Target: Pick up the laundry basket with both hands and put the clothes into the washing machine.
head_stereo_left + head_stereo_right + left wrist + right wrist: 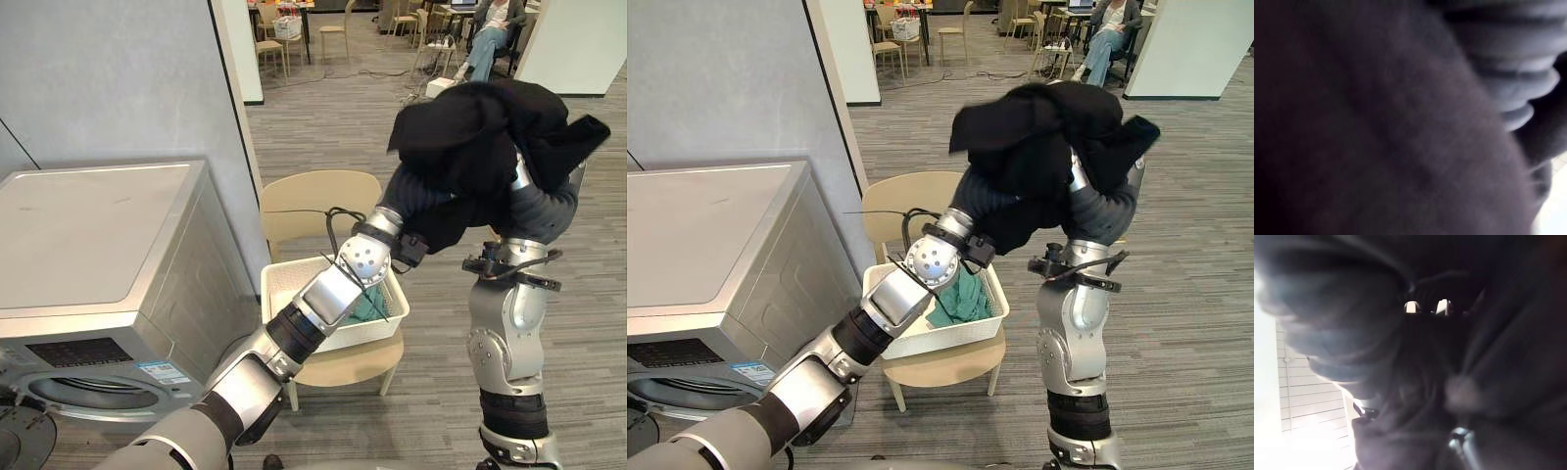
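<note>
The washing machine (88, 235) stands nearest, at the lower left, and its round drum opening (93, 392) faces forward and looks uncovered; no clothing can be seen in it from here. Just beside the machine, a white laundry basket (343, 338) rests on the seat of a pale chair (313, 196), so the basket itself is not being carried. A green cloth (965, 294) lies inside it. Above and beyond the basket, both arms are raised high with a black garment (480, 127) bunched over them. The left arm reaches up across the basket, and the left hand (426, 201) goes into the cloth from below. The right forearm stands nearly upright, and the right hand (544, 211) is buried in the same bundle. Only the dark ribbed covers show, and both wrist views look into dark fabric, so I cannot tell how either hand has hold of the garment. By my judgement the task is partly done: one garment is lifted but well apart from the drum, and it has yet to be brought over and pushed in, with the green cloth to follow. Far behind, a person (490, 34) sits among chairs.
</note>
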